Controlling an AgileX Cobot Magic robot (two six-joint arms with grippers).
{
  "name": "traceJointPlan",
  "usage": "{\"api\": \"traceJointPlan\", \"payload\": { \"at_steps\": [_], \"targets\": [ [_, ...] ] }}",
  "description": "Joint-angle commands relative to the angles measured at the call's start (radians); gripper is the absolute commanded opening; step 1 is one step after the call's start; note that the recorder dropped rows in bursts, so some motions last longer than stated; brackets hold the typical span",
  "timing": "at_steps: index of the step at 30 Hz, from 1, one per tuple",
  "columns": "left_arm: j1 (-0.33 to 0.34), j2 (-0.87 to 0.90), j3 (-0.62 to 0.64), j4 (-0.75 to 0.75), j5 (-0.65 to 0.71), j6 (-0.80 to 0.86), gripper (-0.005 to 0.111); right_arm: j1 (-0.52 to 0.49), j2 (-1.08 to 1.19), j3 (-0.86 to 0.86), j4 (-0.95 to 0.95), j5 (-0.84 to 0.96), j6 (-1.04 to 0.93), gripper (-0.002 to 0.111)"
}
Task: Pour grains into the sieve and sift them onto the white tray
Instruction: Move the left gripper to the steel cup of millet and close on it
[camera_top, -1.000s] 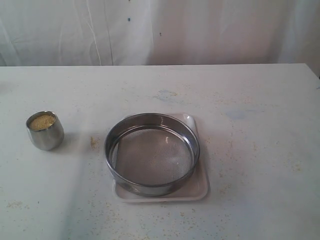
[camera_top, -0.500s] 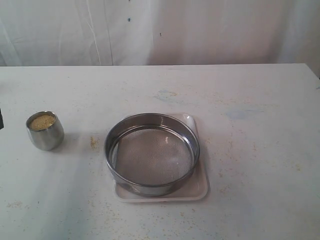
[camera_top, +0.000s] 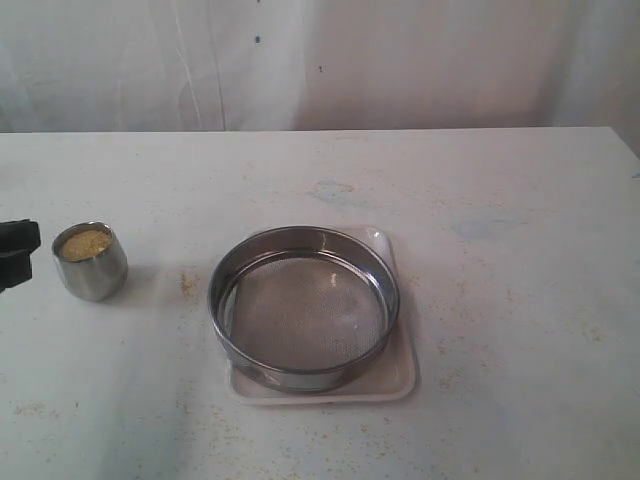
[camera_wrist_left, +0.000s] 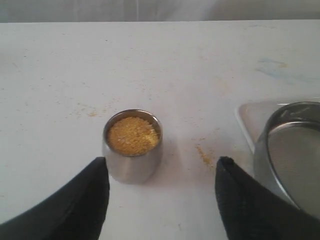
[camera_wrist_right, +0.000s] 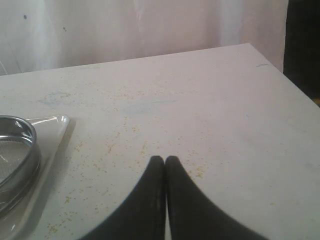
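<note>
Golden grains (camera_top: 83, 244) fill the steel cup (camera_top: 92, 277); sieve (camera_top: 303, 312) rests on white tray (camera_top: 401, 376).

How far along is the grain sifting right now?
Set up: the sieve sits on the white tray, mesh bare. In hand: the left gripper, open, faces the steel cup of grains, not touching it. Remaining: grasp, pour, sift. The right gripper is shut, holding nothing.

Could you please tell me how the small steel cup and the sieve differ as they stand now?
The cup is narrow and tall-sided; the sieve is far wider and shallow. The cup holds golden grains; the sieve's mesh looks empty. The cup stands on the table; the sieve sits on the white tray. Both are round, shiny steel and upright.
</note>
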Motion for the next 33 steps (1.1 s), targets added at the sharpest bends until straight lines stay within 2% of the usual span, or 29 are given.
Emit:
{"api": "traceJointPlan", "payload": {
  "at_steps": [1, 4, 8, 15, 23, 33],
  "targets": [
    [-0.015, 0.023, 0.110, -0.195, -0.202, 0.122, 0.065, -0.001, -0.006, 0.005, -0.009, -0.005, 0.001, 0.000],
    [-0.015, 0.052, 0.249, -0.358, -0.418, 0.239, 0.069, -0.001, -0.006, 0.005, -0.009, -0.005, 0.001, 0.000],
    [-0.015, 0.072, 0.333, -0.402, -0.561, 0.330, 0.075, -0.001, -0.006, 0.005, -0.009, -0.005, 0.001, 0.000],
    [-0.015, 0.197, 0.335, -0.395, -0.648, 0.332, 0.075, -0.001, -0.006, 0.005, -0.009, -0.005, 0.001, 0.000],
    [-0.015, 0.434, 0.335, -0.402, -0.906, 0.333, 0.075, -0.001, -0.006, 0.005, -0.009, -0.005, 0.001, 0.000],
    [-0.015, 0.673, 0.249, -0.402, -1.049, 0.339, 0.075, -0.001, -0.006, 0.005, -0.009, -0.005, 0.001, 0.000]
  ]
}}
